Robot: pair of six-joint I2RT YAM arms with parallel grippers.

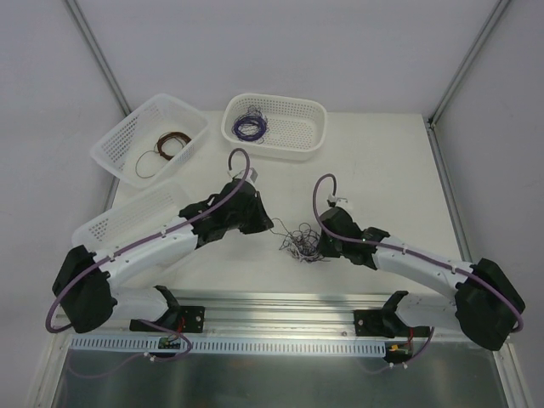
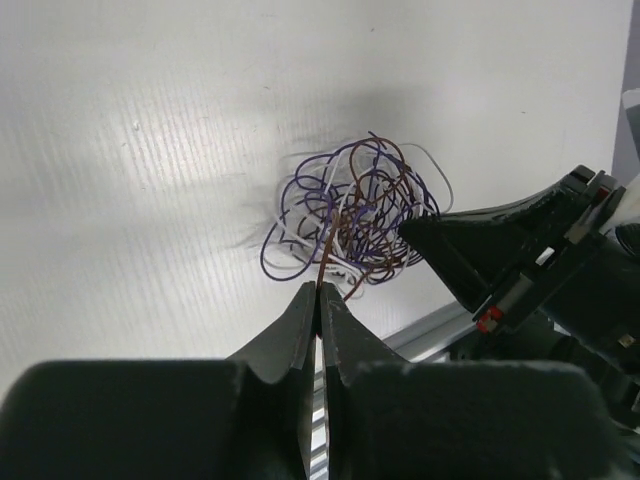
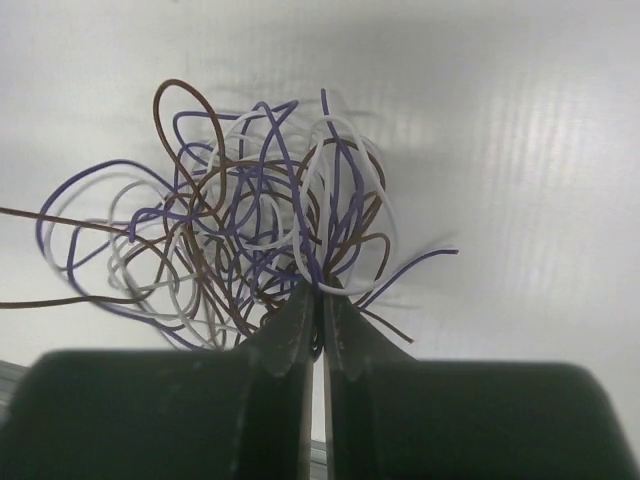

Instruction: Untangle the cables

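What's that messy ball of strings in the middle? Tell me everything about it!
It is a tangle of cables: very thin, bendy wires in purple, dark brown and whitish, looped over each other in a loose scribbly clump with a few ends sticking out. It lies on the white table, between the two arms. The left gripper is shut on a brown strand at one side. The right gripper is shut on several strands at the other side.
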